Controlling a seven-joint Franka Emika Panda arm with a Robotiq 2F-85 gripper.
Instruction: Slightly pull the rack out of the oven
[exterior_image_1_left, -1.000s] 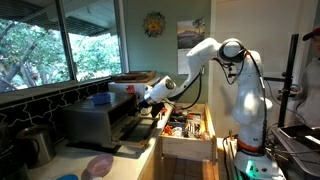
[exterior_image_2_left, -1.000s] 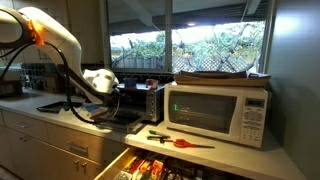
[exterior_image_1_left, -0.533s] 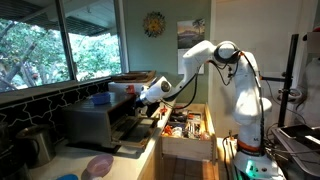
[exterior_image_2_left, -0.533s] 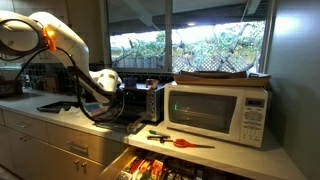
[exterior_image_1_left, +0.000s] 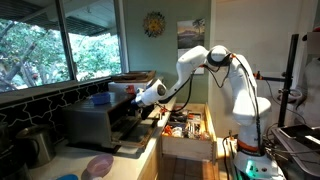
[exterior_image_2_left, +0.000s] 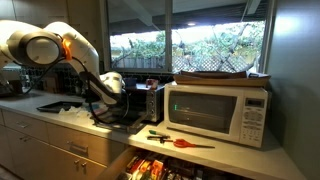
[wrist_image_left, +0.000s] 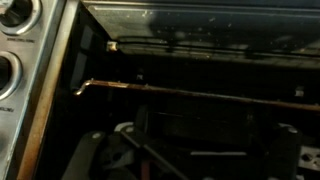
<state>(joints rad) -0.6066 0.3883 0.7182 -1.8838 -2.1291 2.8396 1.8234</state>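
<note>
Reaching up to the open front of the oven (exterior_image_1_left: 92, 124), I hold my hand (exterior_image_1_left: 139, 100) right at the mouth of its dark cavity, with the door (exterior_image_1_left: 122, 148) folded down flat beneath my wrist. In the wrist view my hand (wrist_image_left: 190, 162) sits low in the picture. Its fingers (wrist_image_left: 95, 155) are dim shapes spread wide to either side with nothing between them, so it is released and grips nothing. The rack (wrist_image_left: 200, 92) lies inside the cavity ahead of me. I see only its front edge, a thin pale bar running level across almost the full width, apart from my fingers. The knobs (wrist_image_left: 12, 14) stand one above the other on the silver frame at the left of that view. In an exterior view the oven (exterior_image_2_left: 152, 101) stands on the desk (exterior_image_2_left: 240, 152) just beside a white microwave (exterior_image_2_left: 215, 112), and my hand (exterior_image_2_left: 113, 84) is in front of it. Below the desk edge a drawer (exterior_image_1_left: 186, 148) full of tools stands pulled out.
</note>
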